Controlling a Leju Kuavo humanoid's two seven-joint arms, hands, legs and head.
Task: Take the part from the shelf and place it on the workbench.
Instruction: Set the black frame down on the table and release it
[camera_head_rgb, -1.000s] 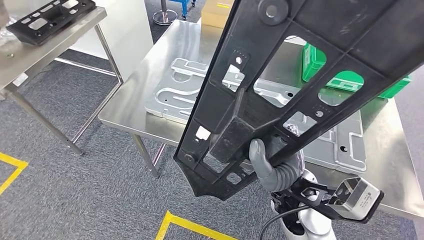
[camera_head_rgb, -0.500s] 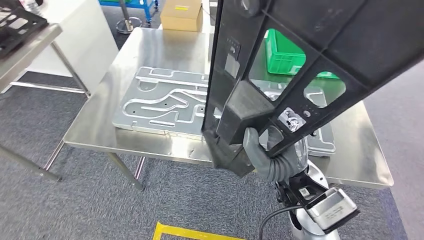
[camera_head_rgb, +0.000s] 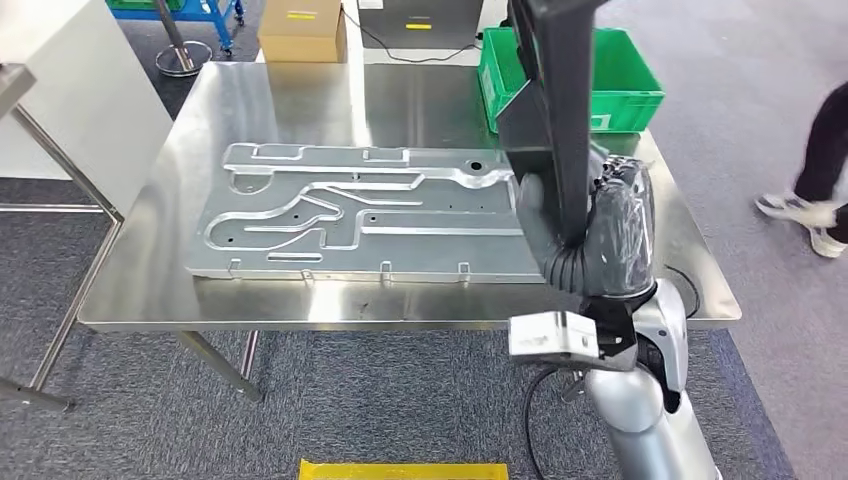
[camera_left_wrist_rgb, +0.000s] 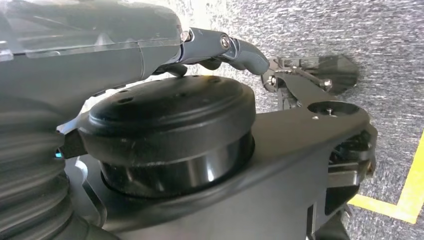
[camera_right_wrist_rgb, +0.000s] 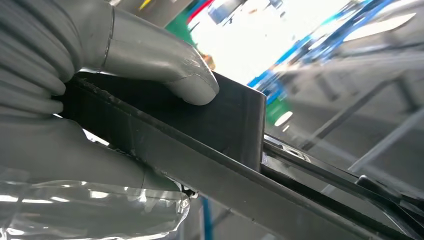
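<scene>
grey carpet floor (camera_head_rgb: 120, 420) — yellow tape (camera_head_rgb: 400, 470), cardboard box (camera_head_rgb: 302, 30)

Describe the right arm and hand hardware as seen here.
The right hand is grey with a ribbed grey cover and a thick thumb; clear plastic film wraps its wrist. Below sits a silver rounded arm, a grey camera box and a black cable.

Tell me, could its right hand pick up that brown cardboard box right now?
Probably not. The right hand is gripping the black part, and the cardboard box stands beyond the workbench's far edge.
</scene>
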